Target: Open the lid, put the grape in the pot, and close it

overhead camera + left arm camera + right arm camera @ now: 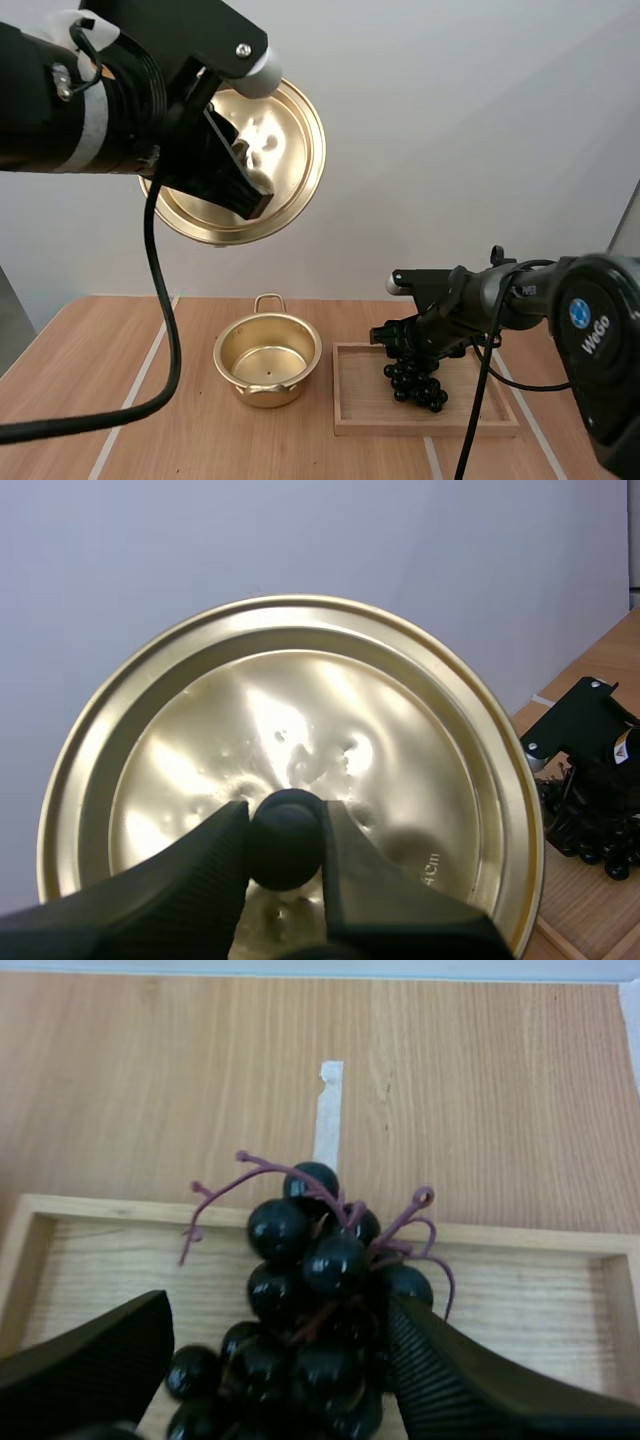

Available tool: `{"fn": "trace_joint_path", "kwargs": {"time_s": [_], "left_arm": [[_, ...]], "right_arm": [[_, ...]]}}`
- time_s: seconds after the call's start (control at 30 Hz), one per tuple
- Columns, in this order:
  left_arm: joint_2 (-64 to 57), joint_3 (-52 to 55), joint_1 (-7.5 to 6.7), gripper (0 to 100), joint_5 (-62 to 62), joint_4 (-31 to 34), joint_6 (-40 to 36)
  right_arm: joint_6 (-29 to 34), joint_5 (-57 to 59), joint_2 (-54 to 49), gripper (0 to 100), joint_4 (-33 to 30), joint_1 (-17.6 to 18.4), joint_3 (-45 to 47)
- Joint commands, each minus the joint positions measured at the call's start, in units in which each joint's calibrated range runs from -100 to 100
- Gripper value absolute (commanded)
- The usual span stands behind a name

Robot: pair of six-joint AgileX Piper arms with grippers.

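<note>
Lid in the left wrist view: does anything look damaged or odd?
Yes. The lid shows small dents and ripples around its black knob, which the left tool pinches; otherwise nothing stands out.

The pot (267,360) stands left of the tray (352,398) holding the grapes (416,386), the lid (292,150) high above it.

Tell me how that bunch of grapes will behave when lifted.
The bunch of grapes is probably lumpy and loose: many round berries on thin purple stems, so it may sag or swing. The berries look glossy, so a grip could slip. Resting in the wooden tray, it seems unlikely to roll.
</note>
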Motion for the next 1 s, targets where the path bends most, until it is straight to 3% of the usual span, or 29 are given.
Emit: {"fn": "trace_joint_path", "kwargs": {"time_s": [0.0,0.33,0.37,0.47,0.5,0.53,0.57,0.6,0.8,0.97], "left_arm": [[-2.2,-0.4,-0.24,0,0.2,-0.8,-0.5],[-6.6,-0.4,-0.24,0,0.2,-0.8,-0.5],[-7.1,-0.4,-0.24,0,0.2,-0.8,-0.5],[-7.3,-0.7,-0.24,0,0.2,-0.8,-0.5],[-7.3,-1.1,-0.24,0,0.2,-0.8,-1.3],[-7.3,-1.3,-0.24,0,0.2,-0.8,-1.5],[-7.3,-2.5,-0.24,0,0.2,-0.8,-2.3],[-7.3,-3.0,-0.24,0,0.2,-0.8,-2.5],[-7.3,-8.7,-0.24,0,0.2,-0.8,-3.4],[-7.3,-14.2,-0.24,0,0.4,-0.2,-5.9]], "right_arm": [[-0.3,-3.6,5.7,100,-1.2,-0.2,-2.7],[-0.3,-4.0,10.9,100,-1.2,-0.2,-4.5],[-0.3,-3.2,10.9,94,-1.2,-0.2,-4.5],[-0.3,-2.0,10.9,64,-1.2,-0.2,-4.5],[-0.3,-0.8,10.9,48,-1.3,-0.2,-4.5],[-0.3,-0.5,10.8,39,-1.4,-0.2,-4.5],[-0.3,0.0,10.8,14,-2.2,-0.2,-4.5],[-0.3,0.5,10.8,2,-2.7,-0.2,-4.5],[-0.3,6.3,10.0,0,-3.5,-0.2,-4.5],[-0.3,9.9,3.4,0,-3.3,-0.2,-4.5]]}}
